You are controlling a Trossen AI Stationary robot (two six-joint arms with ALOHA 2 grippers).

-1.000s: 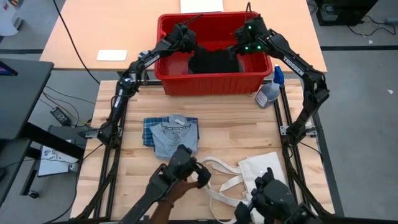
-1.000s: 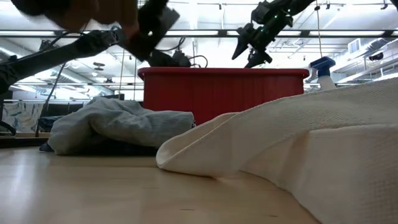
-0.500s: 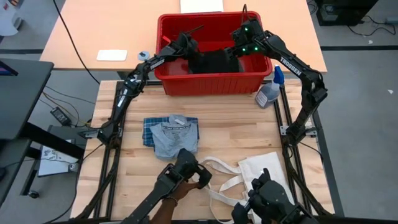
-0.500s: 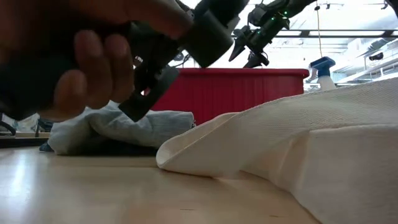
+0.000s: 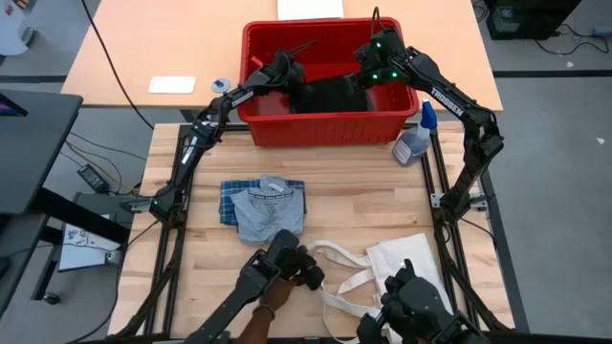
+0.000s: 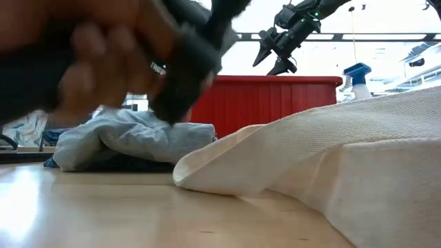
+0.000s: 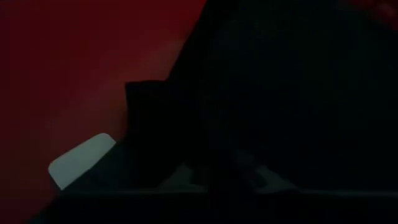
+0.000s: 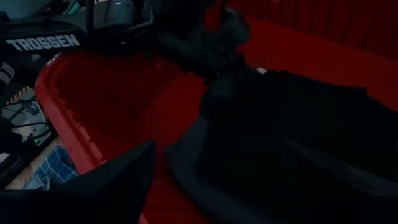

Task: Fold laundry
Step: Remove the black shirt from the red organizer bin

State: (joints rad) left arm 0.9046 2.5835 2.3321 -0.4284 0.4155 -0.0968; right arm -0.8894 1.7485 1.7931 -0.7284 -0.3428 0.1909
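Both arms reach into the red bin [image 5: 330, 127] at the worktop's [image 5: 363, 205] far edge. The left pincer [image 5: 290, 76], closed tight, is buried at the black garment [image 5: 330, 96] near the bin's left wall; whether it holds cloth cannot be told. The right pincer [image 5: 364, 80] stands wide over the garment's right side, higher than the bin's rim. A folded blue-white plaid piece [image 5: 229, 199] with a light blue-grey piece [image 5: 270, 210] on top lies mid-worktop, with bare wood around it. A cream tote bag [image 5: 402, 258] sprawls at the near right edge, a spray bottle [image 5: 417, 137] beside the bin. A person's hand [image 5: 277, 291] grips a dark handle at the near edge.
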